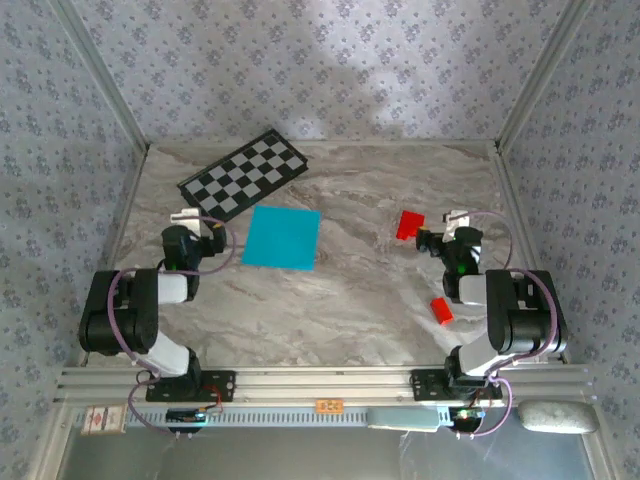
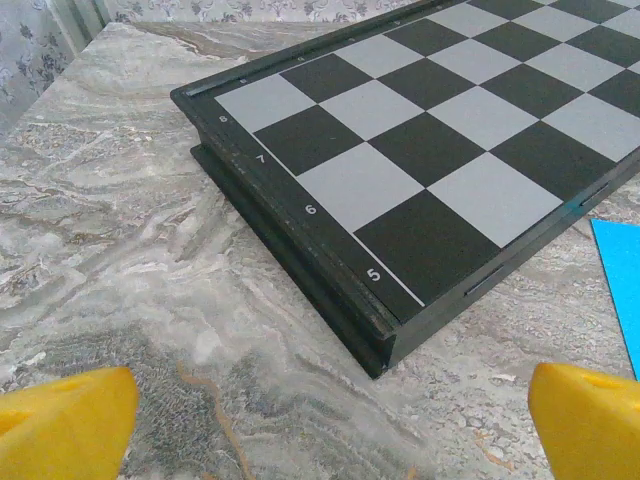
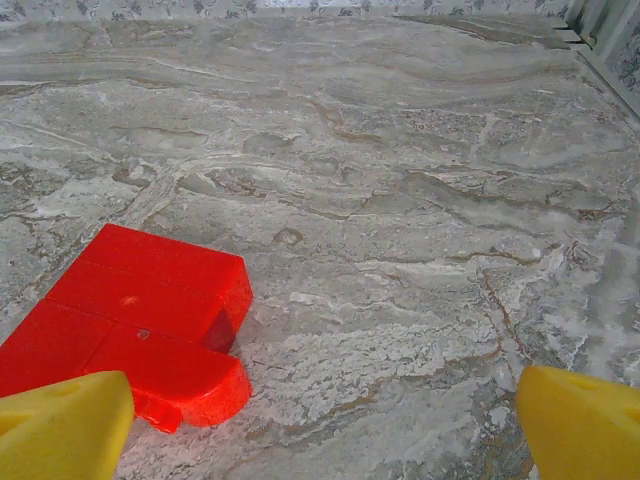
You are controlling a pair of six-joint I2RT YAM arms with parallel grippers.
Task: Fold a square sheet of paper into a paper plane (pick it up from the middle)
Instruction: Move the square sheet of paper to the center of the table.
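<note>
Left claw: closest to my lens. Its yellow fingertips sit in the two bottom corners of the left wrist view, spread wide, with bare bench between them.
Right claw: also wide and holding nothing. It has the same yellow tips, low in the corners of the right wrist view.
Writing: I read white numerals 7, 6 and 5 along the rim of the checkered board. The mark above the 7 is too small for me to tell. An orange tag on the rail at the bench's near edge is unreadable.
Square sheet of paper: it lies flat on the bench, left of centre, with its bright cyan face up. It is turned a little against the bench edges, and I see no crease. Its far-left corner is just beside the board's near long edge, with a strip of bench between them.
Board position: it is angled toward the far-left corner of the bench.
Red block: it has a stepped shape and rests on the bench just ahead of the right claw, toward its left finger.
Second red block: it lies nearer the near edge, beside the right arm.
</note>
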